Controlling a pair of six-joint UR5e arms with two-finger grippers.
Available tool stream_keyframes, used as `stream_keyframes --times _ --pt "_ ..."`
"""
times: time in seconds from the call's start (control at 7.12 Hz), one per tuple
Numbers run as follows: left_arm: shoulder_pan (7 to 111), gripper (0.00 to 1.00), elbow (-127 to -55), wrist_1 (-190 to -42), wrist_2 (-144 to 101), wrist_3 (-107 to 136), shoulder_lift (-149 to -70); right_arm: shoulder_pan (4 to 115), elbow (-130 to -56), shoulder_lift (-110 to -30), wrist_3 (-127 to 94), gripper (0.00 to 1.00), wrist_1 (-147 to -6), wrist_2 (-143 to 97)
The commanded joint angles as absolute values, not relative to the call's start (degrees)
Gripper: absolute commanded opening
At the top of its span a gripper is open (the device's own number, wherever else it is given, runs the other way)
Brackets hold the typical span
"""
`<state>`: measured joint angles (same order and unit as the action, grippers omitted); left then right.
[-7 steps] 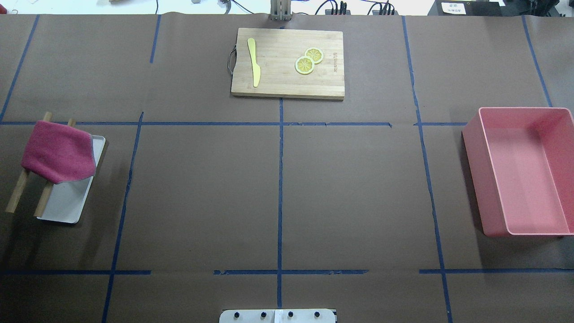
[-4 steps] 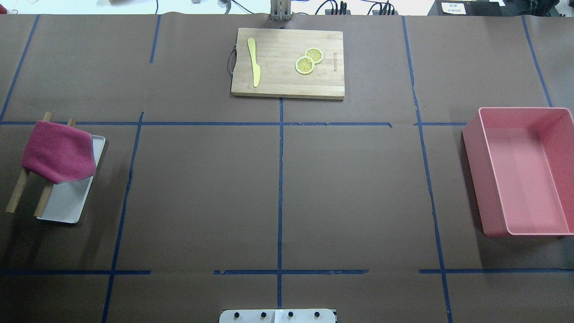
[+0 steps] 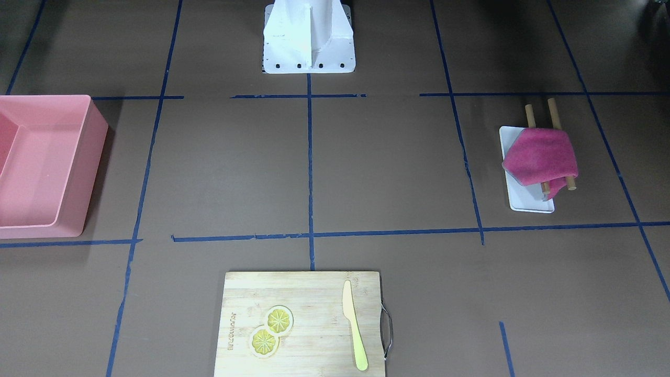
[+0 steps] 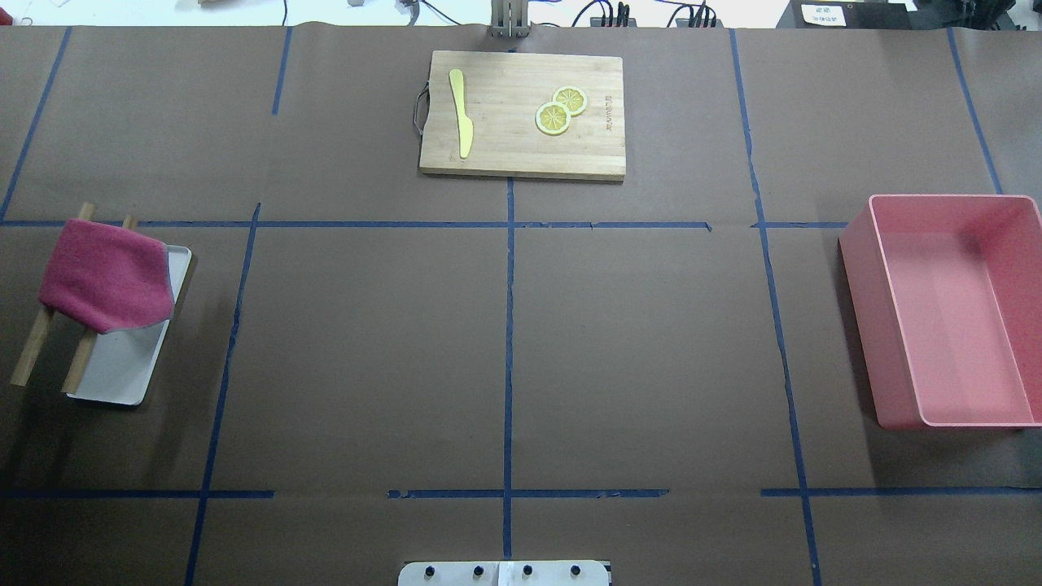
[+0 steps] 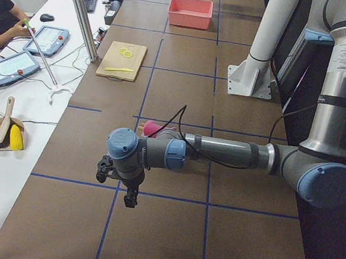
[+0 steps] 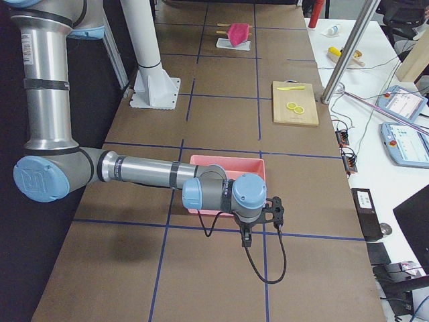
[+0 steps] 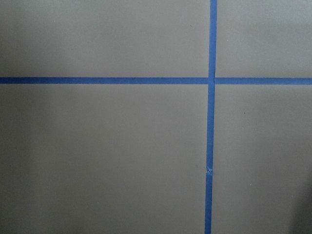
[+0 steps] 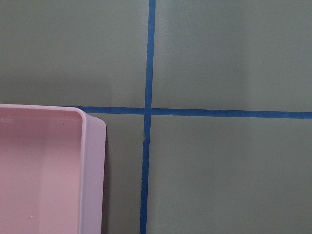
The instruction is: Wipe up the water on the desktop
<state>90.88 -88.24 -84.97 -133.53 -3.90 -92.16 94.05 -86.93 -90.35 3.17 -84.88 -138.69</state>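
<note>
The desktop (image 4: 366, 350) is a brown surface crossed by dark-blue tape lines; I see no water on it. A magenta cloth (image 4: 106, 273) hangs over two wooden rods above a small white tray (image 4: 122, 374) at the left; it also shows in the front-facing view (image 3: 542, 157). My left gripper (image 5: 130, 197) hangs above bare desktop beyond the cloth. My right gripper (image 6: 246, 239) hangs near the pink bin's corner. Both grippers show only in the side views, and both are open. The wrist views show no fingers.
A pink bin (image 4: 952, 309) stands at the right edge, and its corner shows in the right wrist view (image 8: 39, 170). A bamboo cutting board (image 4: 521, 114) at the far centre carries a yellow knife (image 4: 461, 114) and two lemon slices (image 4: 560, 110). The robot base (image 3: 309, 36) stands at the near edge.
</note>
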Motion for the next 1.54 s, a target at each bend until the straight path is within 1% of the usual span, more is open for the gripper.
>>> stream_keyframes --times 0.0,0.28,0.7,0.84,0.98,1.12,1.4 --pt "90.9 1.0 -88.2 -85.9 -133.6 -3.9 -92.0 94.0 -86.9 -90.3 3.2 1.0 -84.8 -138.6" --pt "90.9 1.0 -89.0 -85.9 -133.8 -3.5 -92.0 94.0 -86.9 -90.3 3.1 1.0 -84.8 -138.5" --pt "90.9 1.0 -97.7 -85.9 -140.0 -1.6 -92.3 93.3 -87.1 -89.6 3.1 1.0 -84.6 -138.6" --pt "88.9 1.0 -99.9 -86.8 -143.8 4.2 -92.5 93.3 -87.1 -89.6 3.1 1.0 -84.7 -138.6" --pt "85.7 1.0 -100.9 -91.1 -146.0 11.4 -92.5 92.4 -87.2 -89.2 3.1 1.0 -84.7 -138.4" --pt "81.3 1.0 -100.4 -99.3 -145.9 21.1 -92.2 92.3 -89.2 -89.0 3.0 1.0 -84.7 -138.3" --pt "75.4 1.0 -98.7 -112.6 -145.3 34.5 -90.5 91.5 -89.9 -89.2 2.9 1.0 -84.7 -138.3"
